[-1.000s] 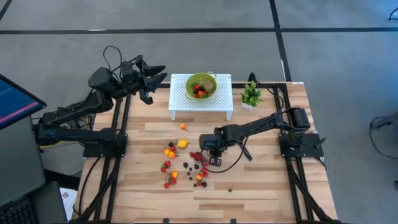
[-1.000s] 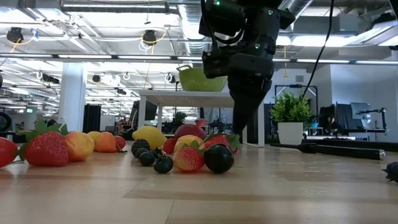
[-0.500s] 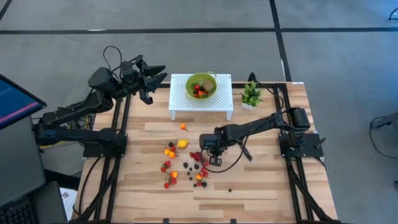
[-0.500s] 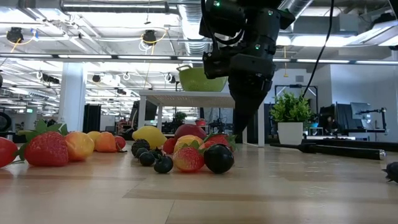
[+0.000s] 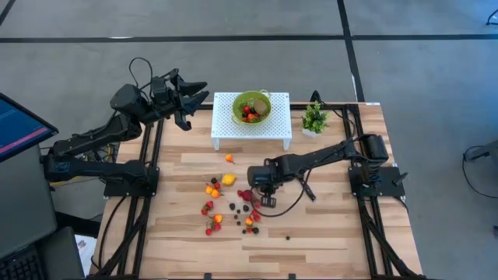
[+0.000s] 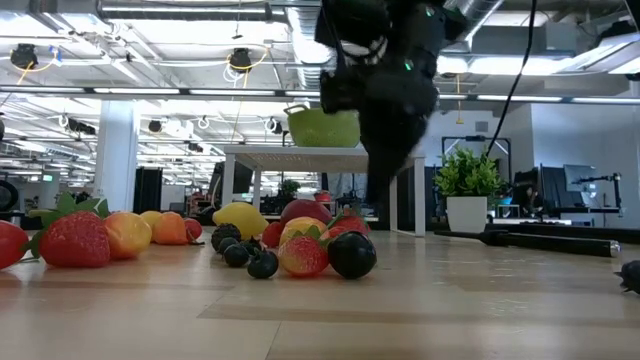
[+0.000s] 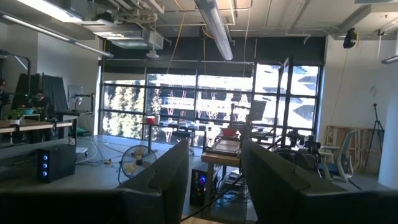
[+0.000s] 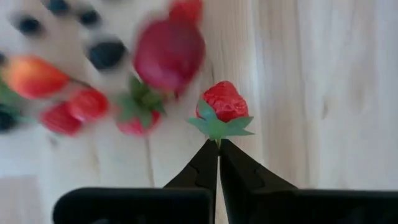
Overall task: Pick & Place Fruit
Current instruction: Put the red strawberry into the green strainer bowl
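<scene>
High view: the right gripper (image 5: pixel 250 190) hangs over the fruit (image 5: pixel 230 204) scattered mid-table; the left gripper (image 5: pixel 194 95) waits beyond the table's far-left corner; left wrist view: its fingers stand apart, empty; right wrist view: fingertips pinched together on a strawberry (image 8: pixel 222 106)'s green leaves.

Table (image 5: pixel 327 225) pale wood planks, matt; fruit (image 6: pixel 78 238) glossy plastic; bowl (image 5: pixel 252 105) smooth green plastic; stand (image 5: pixel 226 124) white, perforated.

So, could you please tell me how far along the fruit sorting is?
Done: some fruit sits in the green bowl on the white stand. In hand: the right pincer is shut on a strawberry by its leaves. Left: many scattered fruits remain on the table.
</scene>
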`<state>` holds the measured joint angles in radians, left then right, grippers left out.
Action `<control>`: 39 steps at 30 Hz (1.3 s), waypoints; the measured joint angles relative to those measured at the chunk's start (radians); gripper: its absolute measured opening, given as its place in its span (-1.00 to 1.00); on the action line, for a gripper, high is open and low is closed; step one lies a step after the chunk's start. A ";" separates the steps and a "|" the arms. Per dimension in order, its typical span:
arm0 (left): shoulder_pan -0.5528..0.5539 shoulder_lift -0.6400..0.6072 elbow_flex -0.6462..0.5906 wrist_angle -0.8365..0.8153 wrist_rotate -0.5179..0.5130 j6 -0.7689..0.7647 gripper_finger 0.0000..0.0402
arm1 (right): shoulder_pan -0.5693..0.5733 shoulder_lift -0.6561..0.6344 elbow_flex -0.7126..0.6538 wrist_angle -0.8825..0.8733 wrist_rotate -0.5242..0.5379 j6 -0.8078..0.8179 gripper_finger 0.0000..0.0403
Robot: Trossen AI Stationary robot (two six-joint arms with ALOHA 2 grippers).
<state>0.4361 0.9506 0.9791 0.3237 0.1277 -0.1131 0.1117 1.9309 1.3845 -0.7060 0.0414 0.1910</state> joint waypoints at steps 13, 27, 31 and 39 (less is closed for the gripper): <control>0.000 0.000 0.000 0.000 0.000 0.000 -0.29 | -0.120 -0.004 0.400 -0.035 0.036 -0.362 -0.99; 0.000 0.000 0.000 0.000 0.000 0.000 -0.29 | -0.361 -0.004 0.620 -0.212 0.041 -0.437 -1.00; 0.000 0.000 0.000 0.000 0.000 0.000 -0.29 | -0.410 -0.004 0.619 -0.261 0.040 -0.437 -1.00; 0.000 0.000 0.000 0.000 0.000 0.000 -0.29 | -0.461 -0.004 0.619 -0.342 0.039 -0.426 -1.00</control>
<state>0.4362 0.9508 0.9791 0.3240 0.1277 -0.1131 -0.3490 1.9274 2.0037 -1.0484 0.0803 -0.2352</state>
